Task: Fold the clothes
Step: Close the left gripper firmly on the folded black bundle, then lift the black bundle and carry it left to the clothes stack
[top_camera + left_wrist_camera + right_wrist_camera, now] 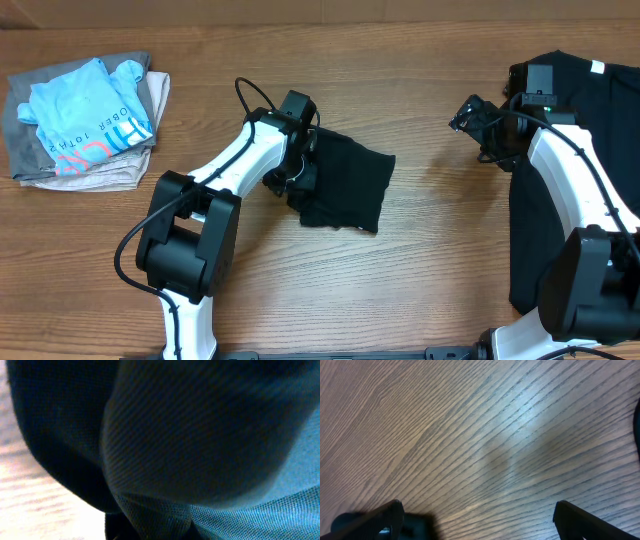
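Observation:
A small folded black garment (345, 185) lies on the wooden table near the middle. My left gripper (297, 170) is at its left edge, shut on the bunched fabric. Dark fabric (200, 435) fills the left wrist view and hides the fingers. My right gripper (466, 113) is open and empty over bare wood, left of a large black garment (590, 120) spread at the right edge. In the right wrist view its fingers (477, 507) are wide apart with only wood grain between them.
A stack of folded clothes (85, 120), light blue on top of grey and beige, sits at the far left. The table (440, 250) is wood. The large black garment runs down the right edge to the front.

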